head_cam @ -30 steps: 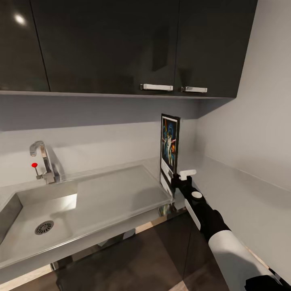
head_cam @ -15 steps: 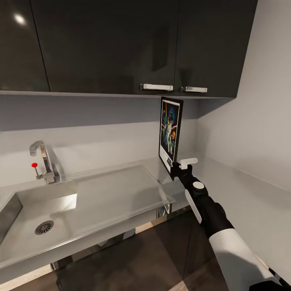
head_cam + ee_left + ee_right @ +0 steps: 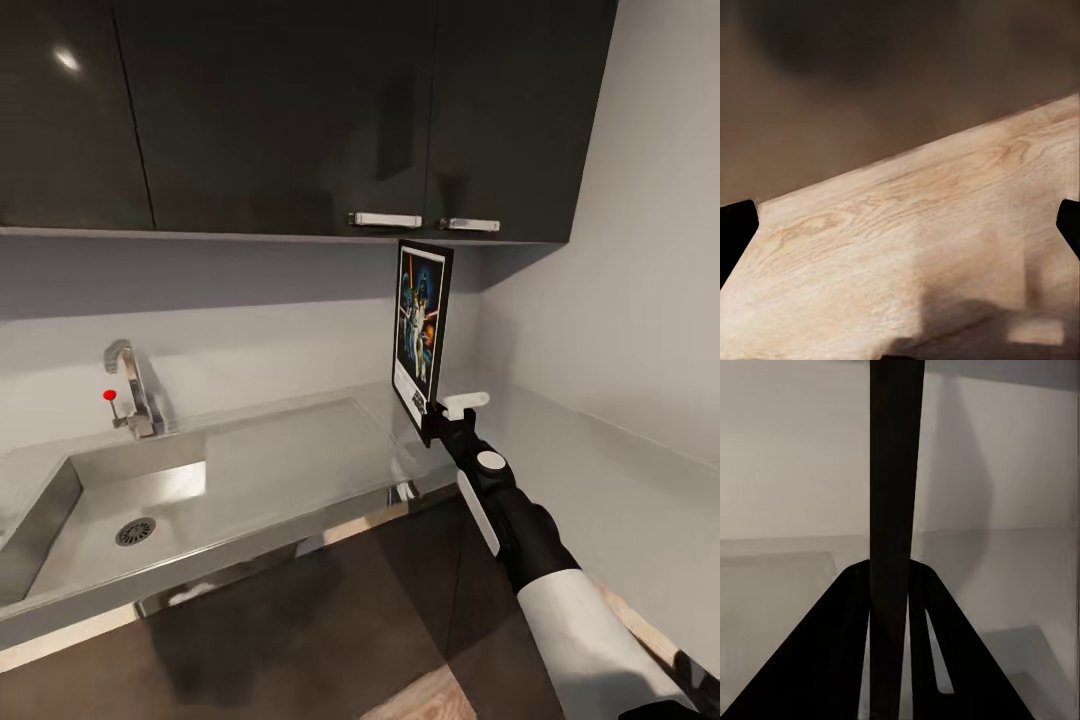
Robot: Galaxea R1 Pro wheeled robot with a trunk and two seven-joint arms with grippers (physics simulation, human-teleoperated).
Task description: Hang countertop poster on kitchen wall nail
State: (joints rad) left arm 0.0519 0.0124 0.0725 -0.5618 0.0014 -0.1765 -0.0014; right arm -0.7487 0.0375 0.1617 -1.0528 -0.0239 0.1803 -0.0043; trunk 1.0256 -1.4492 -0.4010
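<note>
The poster (image 3: 421, 328), black-framed with a white border and colourful figures on dark blue, stands upright in the air above the grey kitchen countertop (image 3: 585, 470) in the head view. My right gripper (image 3: 433, 418) is shut on its lower corner. In the right wrist view the poster (image 3: 895, 472) is an edge-on dark strip, clamped between the fingers of the right gripper (image 3: 891, 585). My left gripper (image 3: 900, 232) is open, its dark fingertips (image 3: 735, 229) far apart over a wooden floor.
A steel sink (image 3: 130, 505) with a tap (image 3: 135, 385) is set in the worktop at the left. Dark upper cabinets (image 3: 300, 110) hang just above the poster's top edge. A plain wall (image 3: 640, 250) closes the corner on the right.
My right gripper has lifted the poster up off the countertop. Since then the camera has swung, so the sink and tap sit further right in the view.
</note>
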